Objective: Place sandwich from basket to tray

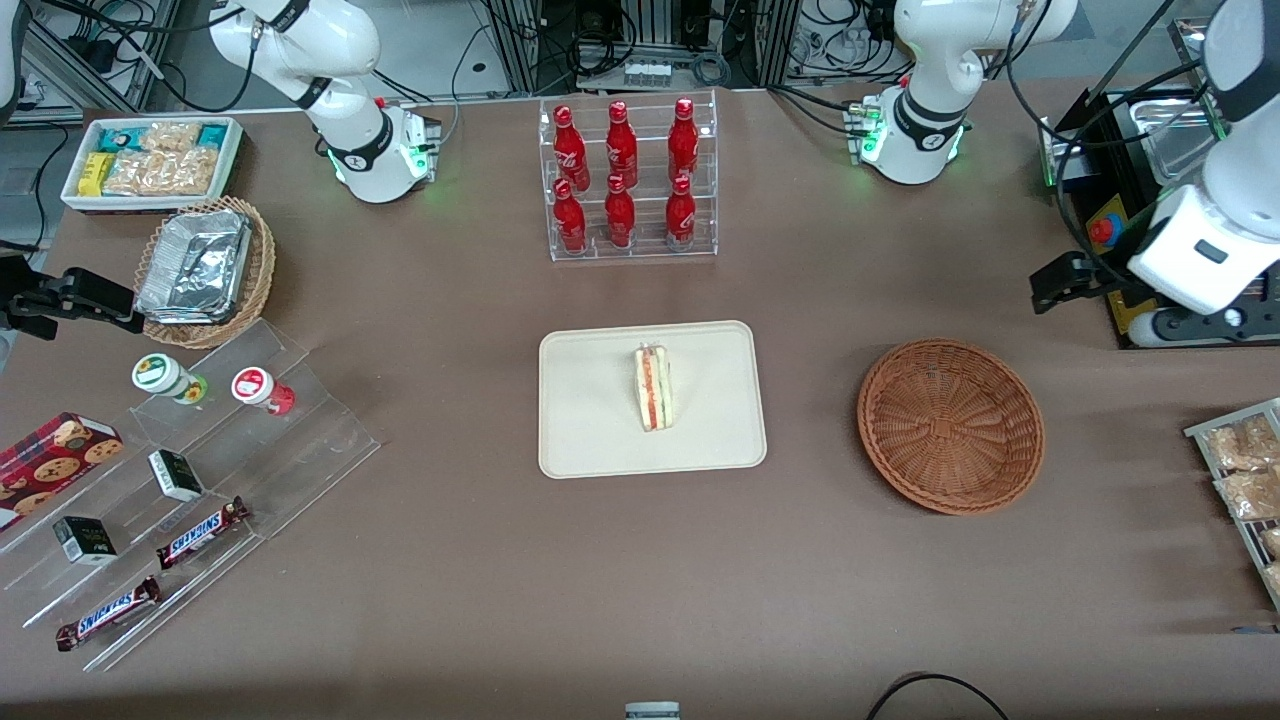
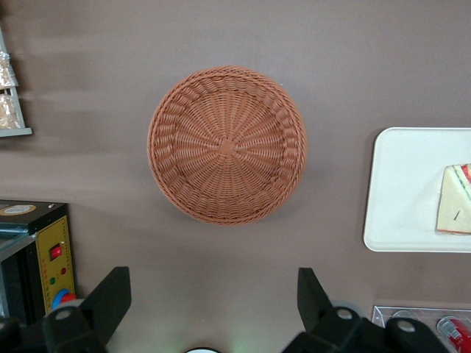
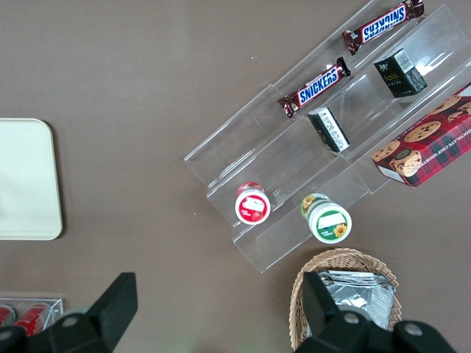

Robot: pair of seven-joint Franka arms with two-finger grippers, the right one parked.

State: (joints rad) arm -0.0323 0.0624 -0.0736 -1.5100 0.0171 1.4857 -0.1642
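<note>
The sandwich, a pale wedge with red and green layers, lies on the cream tray at the middle of the table. The reddish-brown wicker basket sits beside the tray, toward the working arm's end, with nothing in it. My gripper hangs open and holds nothing. It is well above the table, farther from the front camera than the basket. Its dark fingers stand wide apart over bare tabletop.
A clear rack of red bottles stands farther back than the tray. A black control box and a rack of snack packs lie near the working arm's end. A stepped clear shelf, a tan foil basket and a white bin lie toward the parked arm's end.
</note>
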